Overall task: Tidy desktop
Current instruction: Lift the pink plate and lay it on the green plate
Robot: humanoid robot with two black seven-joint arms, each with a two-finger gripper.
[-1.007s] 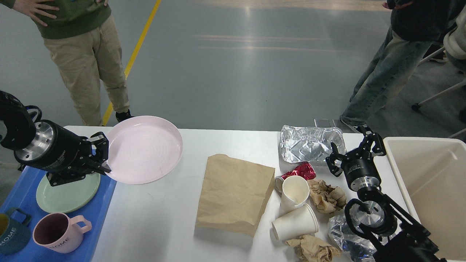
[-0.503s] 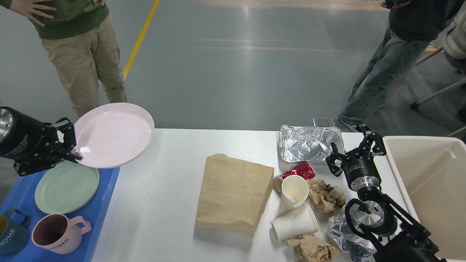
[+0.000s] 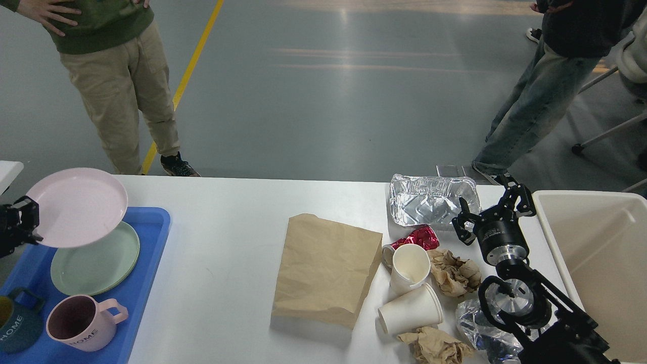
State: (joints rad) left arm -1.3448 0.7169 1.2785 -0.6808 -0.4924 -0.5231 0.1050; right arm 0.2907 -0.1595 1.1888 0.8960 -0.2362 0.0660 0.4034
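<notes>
Desktop (image 3: pixel 227 263), white matte rectangular table top, fills the lower head view, long axis left-right. Since 0.5 s ago the left gripper (image 3: pixel 25 222), clamped on the round pink plastic plate (image 3: pixel 76 206), has swung left over the blue plastic tray (image 3: pixel 146 283) at the desktop's left edge. Right gripper (image 3: pixel 493 205) unchanged, fingers spread, near the crumpled foil tray (image 3: pixel 429 202).

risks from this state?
1. The left gripper pinches the round pink plate by its rim only, tilted, over the green plates in the blue plastic tray; it could slip or clatter down.
2. The open right gripper hovers by the crumpled foil container; moving low, it might knock the white paper cups on the white desktop.
</notes>
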